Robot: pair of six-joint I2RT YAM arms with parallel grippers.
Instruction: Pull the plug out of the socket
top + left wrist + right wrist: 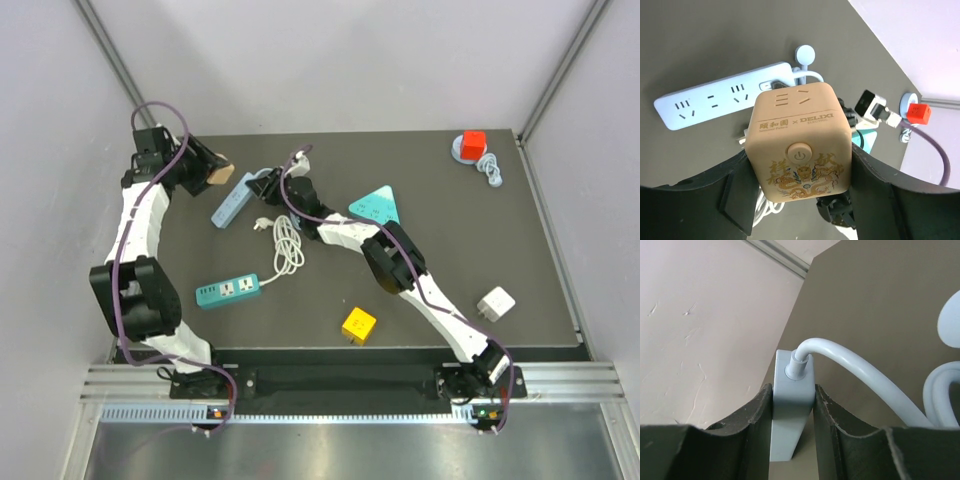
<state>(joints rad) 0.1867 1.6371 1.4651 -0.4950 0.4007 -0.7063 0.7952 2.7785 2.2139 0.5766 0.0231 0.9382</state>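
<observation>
My left gripper (799, 155) is shut on a tan cube socket (797, 135) with a power button and a gold dragon print; it holds the cube at the far left of the table (218, 174). A pale blue power strip (231, 201) lies just beyond it and also shows in the left wrist view (715, 102). My right gripper (794, 390) is shut on the end of the pale blue power strip where a thick white cable (860, 375) leaves it. In the top view the right gripper (272, 185) sits at the strip's right end.
A coiled white cable (287, 246) lies mid-table. A teal power strip (228, 291), a yellow cube (358, 325), a white adapter (496, 303), a teal triangular socket (377, 205) and a red cube on a grey base (470, 146) lie around. Walls stand close on both sides.
</observation>
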